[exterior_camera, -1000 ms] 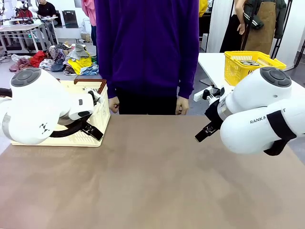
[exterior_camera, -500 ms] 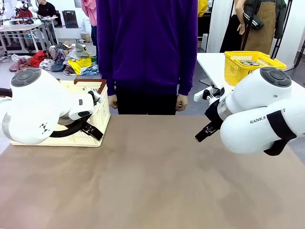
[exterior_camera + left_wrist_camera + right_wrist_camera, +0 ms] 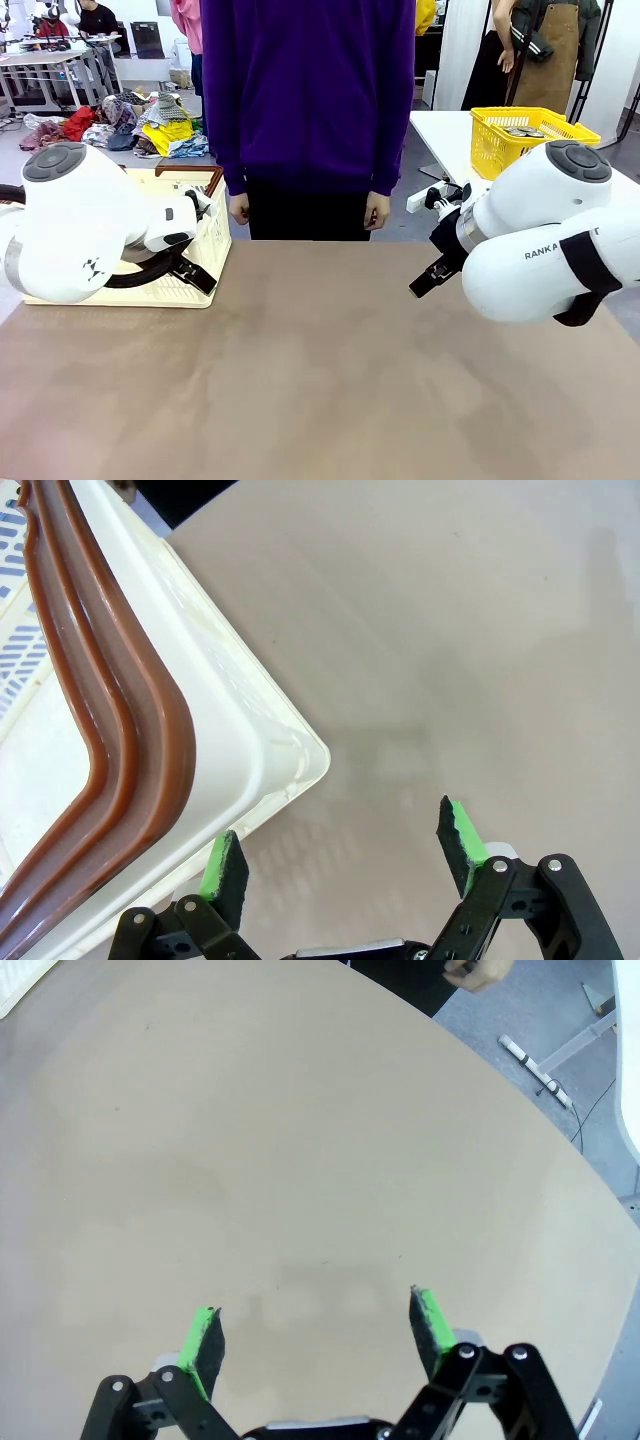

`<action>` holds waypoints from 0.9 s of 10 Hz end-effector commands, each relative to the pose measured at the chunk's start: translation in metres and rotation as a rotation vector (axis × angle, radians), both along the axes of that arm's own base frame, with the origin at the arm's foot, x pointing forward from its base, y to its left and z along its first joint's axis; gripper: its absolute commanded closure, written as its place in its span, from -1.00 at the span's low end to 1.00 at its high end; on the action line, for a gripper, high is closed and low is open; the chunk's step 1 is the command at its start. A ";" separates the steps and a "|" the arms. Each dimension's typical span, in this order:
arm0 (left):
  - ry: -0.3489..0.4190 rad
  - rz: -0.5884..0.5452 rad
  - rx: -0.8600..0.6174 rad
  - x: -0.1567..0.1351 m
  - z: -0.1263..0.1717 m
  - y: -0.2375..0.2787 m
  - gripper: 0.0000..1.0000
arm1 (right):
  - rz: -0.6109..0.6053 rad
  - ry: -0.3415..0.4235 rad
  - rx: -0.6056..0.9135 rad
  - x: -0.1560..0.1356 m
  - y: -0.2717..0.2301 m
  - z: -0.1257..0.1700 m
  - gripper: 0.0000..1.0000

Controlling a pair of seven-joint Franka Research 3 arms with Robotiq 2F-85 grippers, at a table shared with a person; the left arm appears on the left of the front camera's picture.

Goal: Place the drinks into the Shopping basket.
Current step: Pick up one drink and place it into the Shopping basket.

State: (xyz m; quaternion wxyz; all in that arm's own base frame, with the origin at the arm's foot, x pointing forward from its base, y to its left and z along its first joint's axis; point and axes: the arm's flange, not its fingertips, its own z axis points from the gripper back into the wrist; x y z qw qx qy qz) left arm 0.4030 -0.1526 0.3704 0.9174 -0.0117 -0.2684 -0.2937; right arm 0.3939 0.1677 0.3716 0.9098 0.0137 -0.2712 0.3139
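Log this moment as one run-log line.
left gripper: open, over table by Shopping basket corner | right gripper: open, over table | person: standing at far edge, hands down

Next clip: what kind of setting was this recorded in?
Most likely a robotics lab or data-collection room rather than a shop. The left arm and right arm flank a brown table, with a heap of clothes and a yellow basket behind.

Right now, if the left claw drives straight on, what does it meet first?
Probably bare table, just beside the Shopping basket corner; the left claw may clip that rim, depth unclear.
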 end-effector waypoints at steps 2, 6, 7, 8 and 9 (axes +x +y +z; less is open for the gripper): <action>0.000 0.000 0.000 0.000 0.000 0.001 -1.00 | -0.001 0.000 0.001 0.000 0.000 0.000 -1.00; 0.000 0.000 0.000 0.000 0.000 0.001 -1.00 | -0.001 0.000 0.001 0.000 0.000 0.000 -1.00; 0.000 0.000 0.000 0.000 0.000 0.001 -1.00 | -0.001 0.000 0.001 0.000 0.000 0.000 -1.00; 0.000 0.000 0.000 0.000 0.000 0.001 -1.00 | -0.001 0.000 0.001 0.000 0.000 0.000 -1.00; 0.000 0.000 0.000 0.000 0.000 0.001 -1.00 | -0.001 0.000 0.001 0.000 0.000 0.000 -1.00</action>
